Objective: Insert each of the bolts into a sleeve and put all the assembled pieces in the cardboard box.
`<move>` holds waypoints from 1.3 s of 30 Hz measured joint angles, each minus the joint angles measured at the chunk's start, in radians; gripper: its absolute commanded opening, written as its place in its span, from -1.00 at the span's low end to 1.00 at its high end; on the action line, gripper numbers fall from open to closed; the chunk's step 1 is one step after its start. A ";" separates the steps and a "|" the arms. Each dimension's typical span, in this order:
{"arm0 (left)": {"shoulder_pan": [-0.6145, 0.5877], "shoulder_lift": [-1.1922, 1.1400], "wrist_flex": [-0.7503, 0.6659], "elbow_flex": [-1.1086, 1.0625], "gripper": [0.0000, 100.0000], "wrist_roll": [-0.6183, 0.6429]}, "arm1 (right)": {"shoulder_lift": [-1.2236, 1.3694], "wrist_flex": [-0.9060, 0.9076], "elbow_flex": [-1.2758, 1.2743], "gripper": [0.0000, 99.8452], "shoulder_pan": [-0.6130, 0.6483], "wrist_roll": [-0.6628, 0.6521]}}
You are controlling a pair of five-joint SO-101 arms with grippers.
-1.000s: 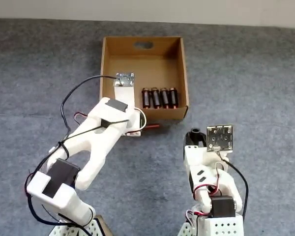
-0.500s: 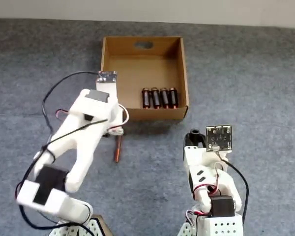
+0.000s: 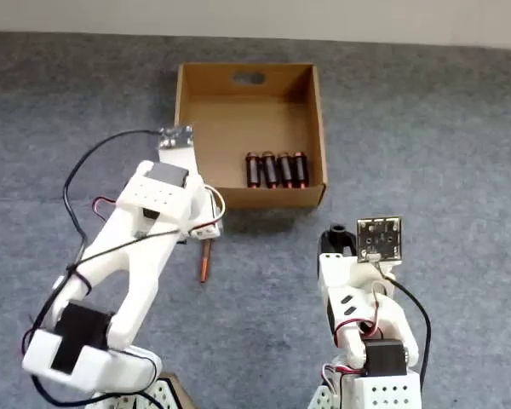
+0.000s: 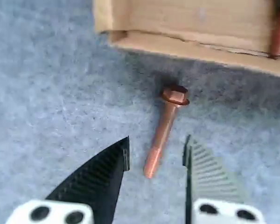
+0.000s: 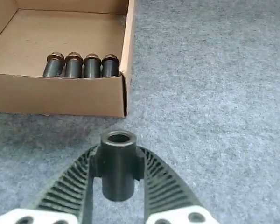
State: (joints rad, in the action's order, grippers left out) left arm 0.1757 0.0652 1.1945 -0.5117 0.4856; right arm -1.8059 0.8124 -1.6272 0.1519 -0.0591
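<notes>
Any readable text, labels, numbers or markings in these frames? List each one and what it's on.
None can be read.
cardboard box: plain walls and floor, no print or label.
bolt: no marking to make out on its head.
sleeve: plain black, no marking.
assembled pieces: too small to tell.
circuit board on an arm's wrist: any marks too small to read.

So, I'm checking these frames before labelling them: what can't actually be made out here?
High view: head end of the bolt, tucked under the left arm's wrist.
Left wrist view: most of the cardboard box, cut off by the frame edge.
Right wrist view: sides of the sleeve, covered by the right gripper; bolt depth in the four assembled pieces, too small.
</notes>
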 measured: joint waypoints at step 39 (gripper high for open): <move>0.069 0.261 0.078 0.083 -0.99 0.023 | -0.009 0.000 0.000 -0.99 0.152 0.000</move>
State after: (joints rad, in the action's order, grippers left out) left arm 0.2447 0.3261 1.2727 -0.4289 0.5086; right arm -1.8151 0.8124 -1.6272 0.3038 -0.0591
